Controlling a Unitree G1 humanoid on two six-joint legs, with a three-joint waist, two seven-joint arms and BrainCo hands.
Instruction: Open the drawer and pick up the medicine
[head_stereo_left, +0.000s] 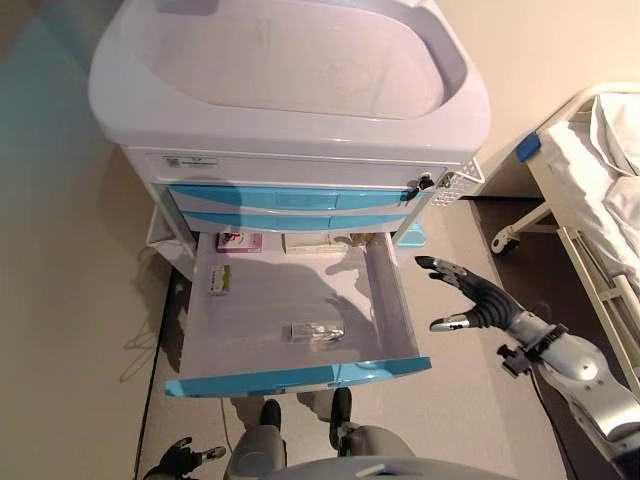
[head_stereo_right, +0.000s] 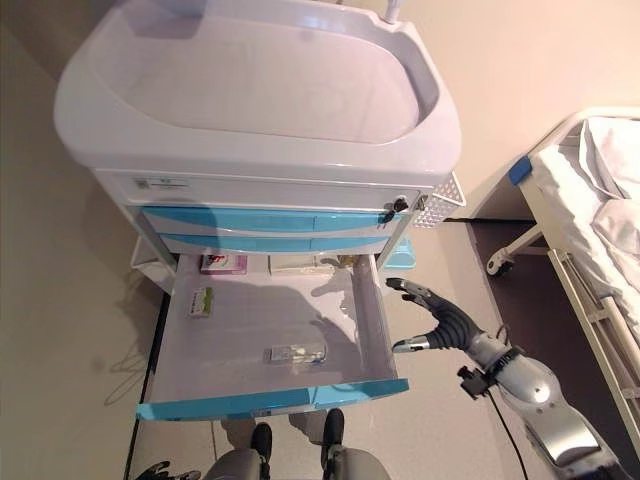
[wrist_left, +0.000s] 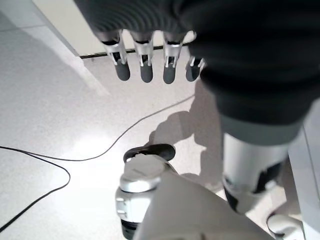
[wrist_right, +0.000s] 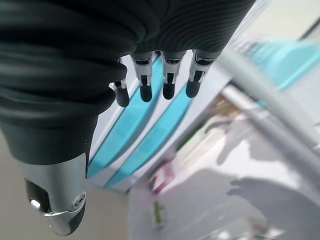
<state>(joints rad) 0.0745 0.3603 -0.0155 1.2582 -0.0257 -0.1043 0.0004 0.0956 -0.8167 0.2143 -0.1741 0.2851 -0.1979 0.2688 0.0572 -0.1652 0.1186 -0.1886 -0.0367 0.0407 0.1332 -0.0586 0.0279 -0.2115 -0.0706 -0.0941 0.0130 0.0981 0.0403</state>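
The clear medicine packet (head_stereo_left: 317, 331) lies crosswise in the open drawer (head_stereo_left: 385, 290), to the left of the nearer right hand (head_stereo_left: 470, 298), which is open and empty.

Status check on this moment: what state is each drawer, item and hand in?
Bottom drawer: pulled fully open.
Upper two drawers: shut.
Clear packet: lying flat near the open drawer's front, untouched.
Green box: lying by the drawer's left wall.
Pink box: at the drawer's back.
Right hand: open, empty, beside the drawer.
Left hand: open, empty, hanging low.
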